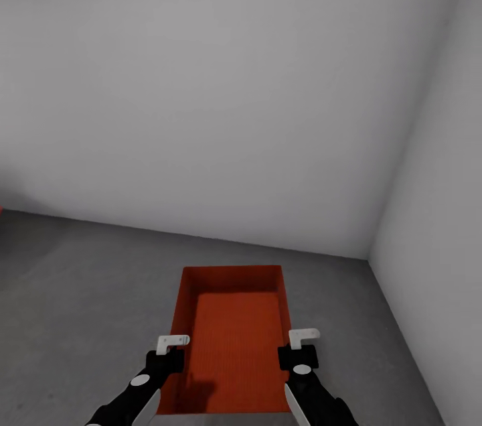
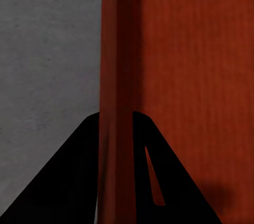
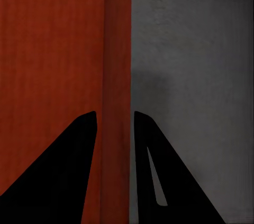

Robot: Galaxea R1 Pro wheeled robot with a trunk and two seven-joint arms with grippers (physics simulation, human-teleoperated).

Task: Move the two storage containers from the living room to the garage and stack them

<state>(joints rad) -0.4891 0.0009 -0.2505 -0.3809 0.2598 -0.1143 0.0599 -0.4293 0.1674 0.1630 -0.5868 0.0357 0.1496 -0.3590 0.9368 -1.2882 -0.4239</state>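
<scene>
One orange-red storage container (image 1: 234, 345), lidless with a ribbed bottom, sits low in the head view between my two arms, over the grey concrete floor (image 1: 80, 278) of the garage. My left gripper (image 1: 173, 353) is shut on its left side wall, and my right gripper (image 1: 299, 349) is shut on its right side wall. In the left wrist view the black fingers of the left gripper (image 2: 116, 115) straddle the container's wall (image 2: 116, 49). The right wrist view shows the right gripper (image 3: 115, 115) pinching the opposite wall (image 3: 116, 49). Whether the container touches the floor is unclear.
A plain white back wall (image 1: 201, 111) stands a short way ahead. A white side wall (image 1: 442, 211) closes the right, meeting it in a corner. A sliver of something red (image 1: 1, 209) shows at the left edge. Open concrete lies to the left.
</scene>
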